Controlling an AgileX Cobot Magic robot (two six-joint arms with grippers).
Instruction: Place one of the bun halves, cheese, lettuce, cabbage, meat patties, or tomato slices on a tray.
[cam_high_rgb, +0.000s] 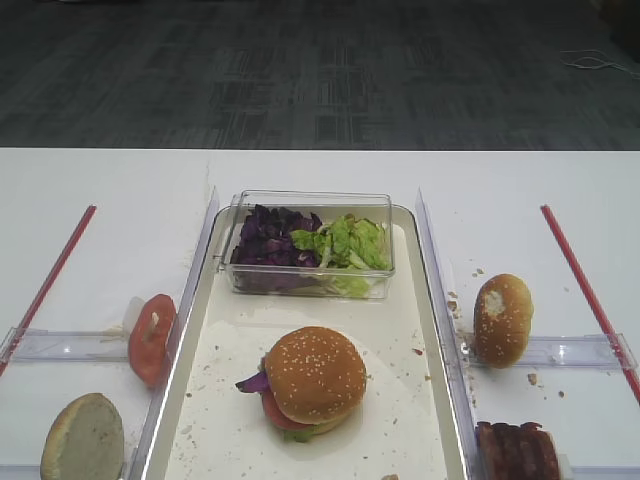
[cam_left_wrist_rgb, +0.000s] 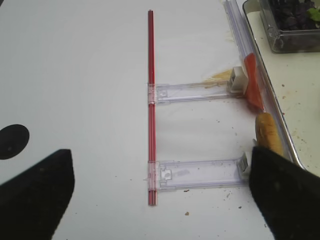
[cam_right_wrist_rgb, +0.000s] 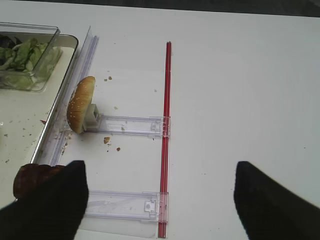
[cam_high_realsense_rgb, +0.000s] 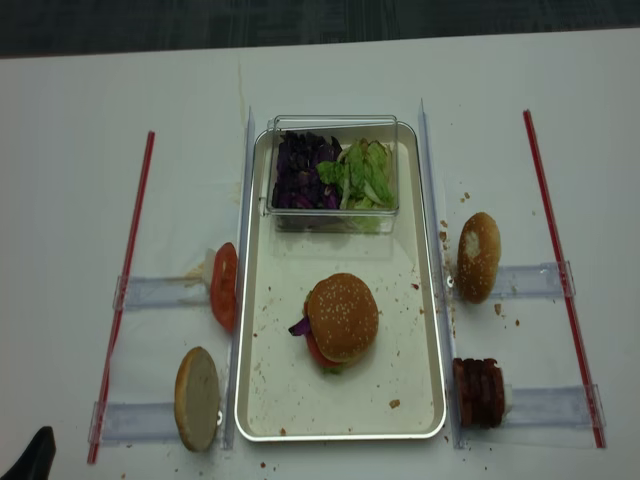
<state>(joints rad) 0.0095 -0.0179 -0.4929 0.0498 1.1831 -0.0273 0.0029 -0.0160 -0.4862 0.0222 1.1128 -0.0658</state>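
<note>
Exterior high: nearest you, the sesame bun top (cam_high_rgb: 316, 373) caps a stacked burger on the tray (cam_high_rgb: 232, 330), tomato (cam_high_rgb: 276, 410) and cabbage (cam_high_rgb: 254, 381) peeking out beneath. Farther back sits the tub (cam_high_rgb: 310, 243) of lettuce (cam_high_rgb: 343, 243). Your right gripper (cam_right_wrist_rgb: 160, 200) hangs wide and empty over the table (cam_right_wrist_rgb: 240, 90); so does the left gripper (cam_left_wrist_rgb: 160, 192).

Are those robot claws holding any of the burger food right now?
No. The right gripper and left gripper are both open and empty above the table.
</note>
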